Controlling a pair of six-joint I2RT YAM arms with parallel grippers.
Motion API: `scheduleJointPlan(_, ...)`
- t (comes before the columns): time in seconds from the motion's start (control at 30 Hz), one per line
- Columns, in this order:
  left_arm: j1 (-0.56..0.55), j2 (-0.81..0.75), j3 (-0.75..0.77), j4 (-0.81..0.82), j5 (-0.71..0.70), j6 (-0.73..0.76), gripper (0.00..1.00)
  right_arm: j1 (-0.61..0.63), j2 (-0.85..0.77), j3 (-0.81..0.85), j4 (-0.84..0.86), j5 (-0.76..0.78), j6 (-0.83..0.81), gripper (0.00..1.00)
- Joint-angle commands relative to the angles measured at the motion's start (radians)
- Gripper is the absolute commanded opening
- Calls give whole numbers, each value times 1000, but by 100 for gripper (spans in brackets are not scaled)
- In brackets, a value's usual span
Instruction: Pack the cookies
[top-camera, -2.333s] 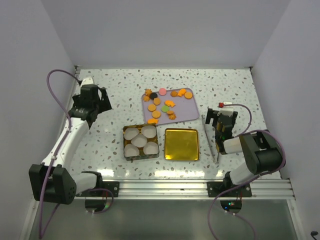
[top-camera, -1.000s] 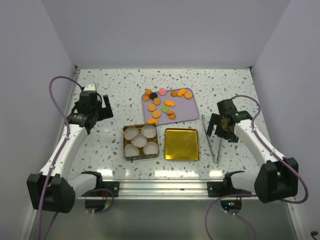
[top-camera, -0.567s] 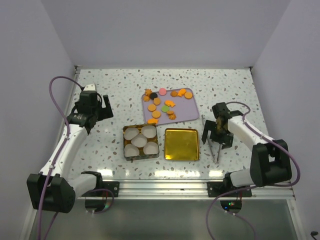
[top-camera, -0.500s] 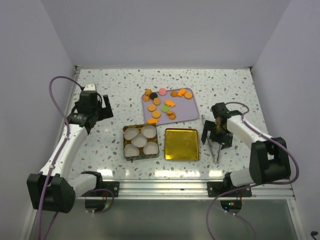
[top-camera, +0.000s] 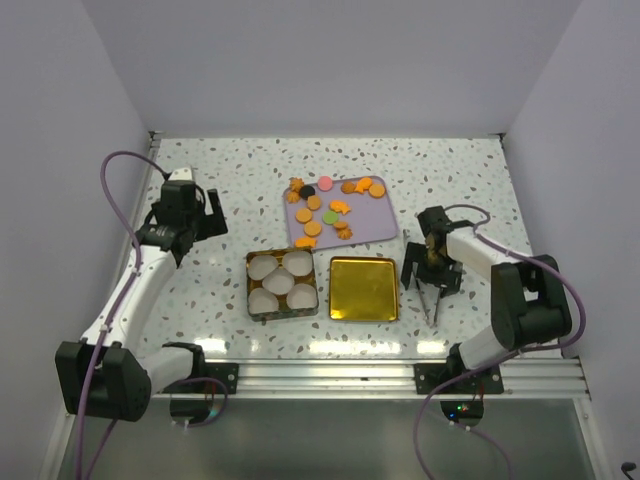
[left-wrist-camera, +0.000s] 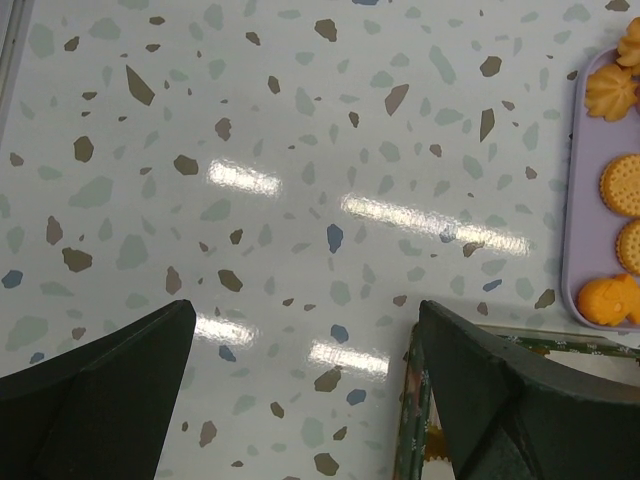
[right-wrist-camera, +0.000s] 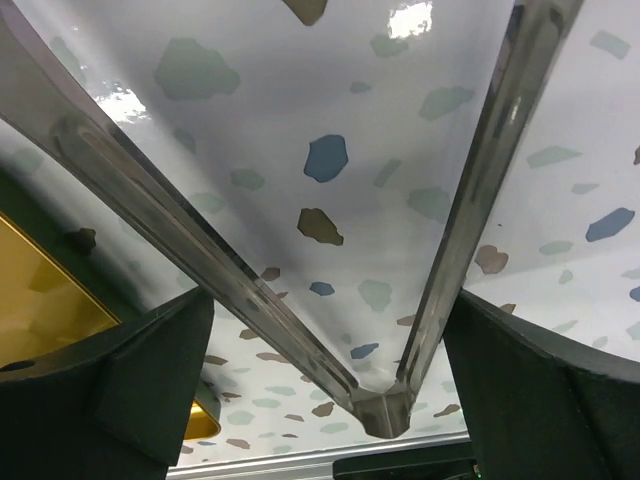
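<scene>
The cookies (top-camera: 330, 207) lay loose on a lilac tray (top-camera: 384, 226) at the far middle of the table (top-camera: 230, 170). They were small flat pieces. Most were round and orange, a few were frilled and orange-brown, and there was one pink (top-camera: 325, 182), one black (top-camera: 308, 190) and one green (top-camera: 329, 217). They crowded the tray's left and far parts, and its near right corner showed bare lilac.

Nearer, and just left of the tray's middle, sat a square tin (top-camera: 250, 300) with five white paper cups (top-camera: 278, 283) in it. A gold lid (top-camera: 363, 288) lay just beside its right edge with a thin gap between them. A narrow strip of speckled table ran between the tray's near edge and both of these. Metal tongs (top-camera: 431, 303) lay just right of the lid, pointing near and far.

The left gripper (left-wrist-camera: 305, 320) hung over the table well left of the tray, its jaws spread wide and holding nothing. A broad stretch of tabletop lay between it and the tray's left rim. The right gripper (right-wrist-camera: 330, 300) was down low over the tongs, its jaws wide apart on either side of them and not closed on them. I could not tell whether a finger touched the metal. Walls (top-camera: 60, 150) shut the table in at left, right and far.
</scene>
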Motion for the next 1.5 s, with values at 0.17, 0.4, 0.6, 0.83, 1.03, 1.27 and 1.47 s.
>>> scheduleJointPlan(0.17,6,22,17,37,28,-5,100,0,37,3,97,96,-20,92)
scheduleJointPlan(0.4,5,20,17,37,38,-3,100,0,-34,-2,89,152,-18,67)
scheduleJointPlan(0.6,5,19,20,34,55,-8,100,1,-113,32,28,196,-39,61)
scheduleJointPlan(0.83,5,11,55,19,106,-25,100,0,-227,147,-93,141,-32,57)
scheduleJointPlan(1.03,5,14,83,36,158,-37,100,1,-281,296,-165,55,-23,56)
scheduleJointPlan(1.27,5,22,95,28,175,-40,100,35,-262,437,-228,17,-20,53)
scheduleJointPlan(1.47,5,1,83,26,192,-37,100,136,-215,509,-222,-9,23,52)
